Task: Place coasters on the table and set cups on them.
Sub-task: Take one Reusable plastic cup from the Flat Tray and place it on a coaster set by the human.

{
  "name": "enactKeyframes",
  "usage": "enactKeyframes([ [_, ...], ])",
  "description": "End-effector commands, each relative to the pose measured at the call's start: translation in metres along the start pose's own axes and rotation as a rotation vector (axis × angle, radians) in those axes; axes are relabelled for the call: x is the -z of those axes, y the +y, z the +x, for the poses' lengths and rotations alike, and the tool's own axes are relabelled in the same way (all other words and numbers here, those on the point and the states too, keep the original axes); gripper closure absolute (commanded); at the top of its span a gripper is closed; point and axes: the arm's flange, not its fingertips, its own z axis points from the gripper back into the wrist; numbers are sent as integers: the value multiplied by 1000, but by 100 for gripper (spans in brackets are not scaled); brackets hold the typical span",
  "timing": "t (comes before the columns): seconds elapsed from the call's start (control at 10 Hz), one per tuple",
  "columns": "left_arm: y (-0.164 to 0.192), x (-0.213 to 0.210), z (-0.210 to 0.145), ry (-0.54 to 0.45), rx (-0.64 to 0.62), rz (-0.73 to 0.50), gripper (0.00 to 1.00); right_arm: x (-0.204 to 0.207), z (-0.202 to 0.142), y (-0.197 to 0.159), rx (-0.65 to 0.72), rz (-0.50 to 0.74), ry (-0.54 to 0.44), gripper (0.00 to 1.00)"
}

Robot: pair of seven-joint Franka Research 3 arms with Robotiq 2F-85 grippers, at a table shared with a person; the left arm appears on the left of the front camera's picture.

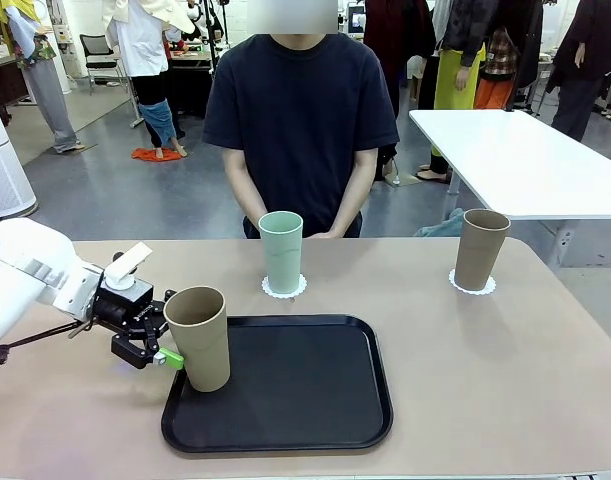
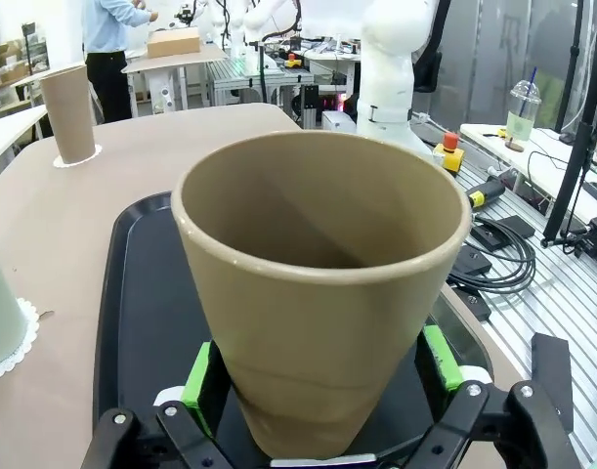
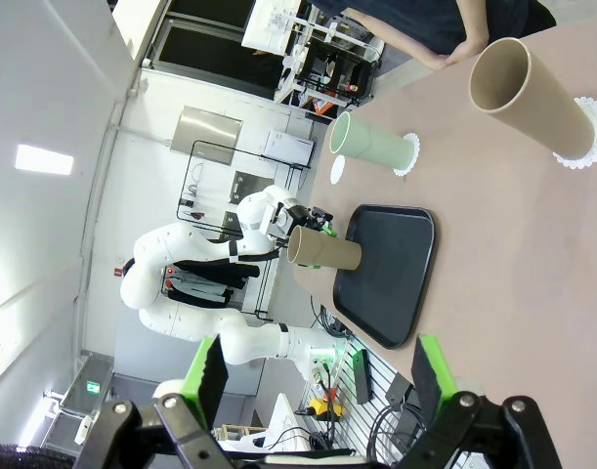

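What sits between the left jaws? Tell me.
A tan cup stands between them on the black tray; the left wrist view shows a green pad at each side of its base, jaws open.

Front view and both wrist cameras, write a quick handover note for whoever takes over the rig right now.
Left gripper: open, jaws either side of the tan cup on the tray, not yet closed.
Right gripper: open, empty, raised above the table.
Done: green cup and the other tan cup each stand on a coaster.
A third coaster lies bare beyond the green cup.
Left: grip the tan cup on the black tray and set it on that coaster.
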Motion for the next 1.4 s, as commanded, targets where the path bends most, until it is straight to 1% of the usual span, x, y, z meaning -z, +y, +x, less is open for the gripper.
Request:
enactKeyframes([
  [0.0, 7, 9, 1, 9, -10, 7, 0, -2, 1, 1, -10, 13, -2, 0],
  [1.3, 21, 20, -7, -7, -26, -15, 0, -2, 1, 1, -10, 13, -2, 0],
])
